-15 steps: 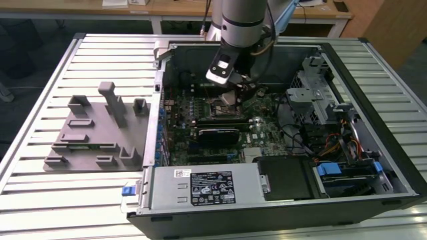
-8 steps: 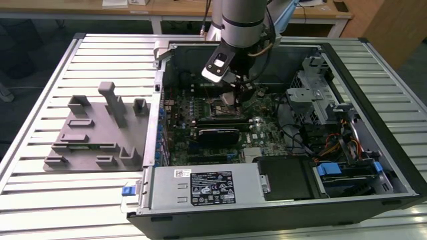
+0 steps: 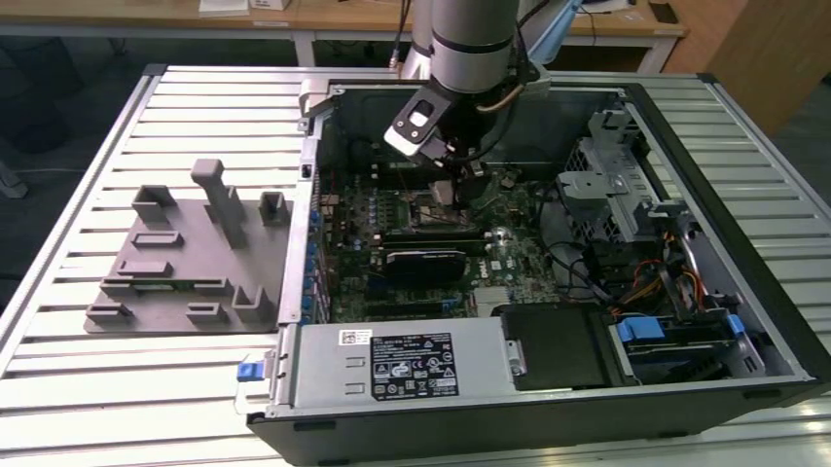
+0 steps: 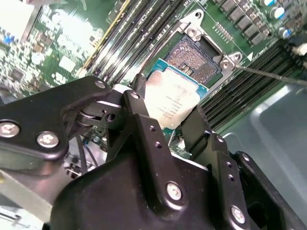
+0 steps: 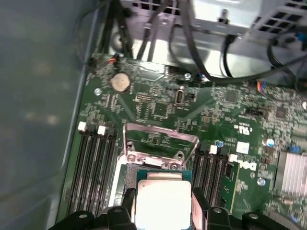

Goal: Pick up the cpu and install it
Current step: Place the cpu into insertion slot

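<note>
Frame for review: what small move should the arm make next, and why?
Probably a slight shift to centre over the socket before lowering: the gripper holds the cpu above it, but part of the socket's pin field shows uncovered past one cpu edge.

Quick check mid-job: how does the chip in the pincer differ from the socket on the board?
The chip has a smooth, pale silver top; the socket shows a dark field of fine contacts. The chip is clamped in the pincer; the socket sits fixed on the green board, its bed uncovered. Both are squarish, and in the second wrist view the chip overlaps the socket's edge.
</note>
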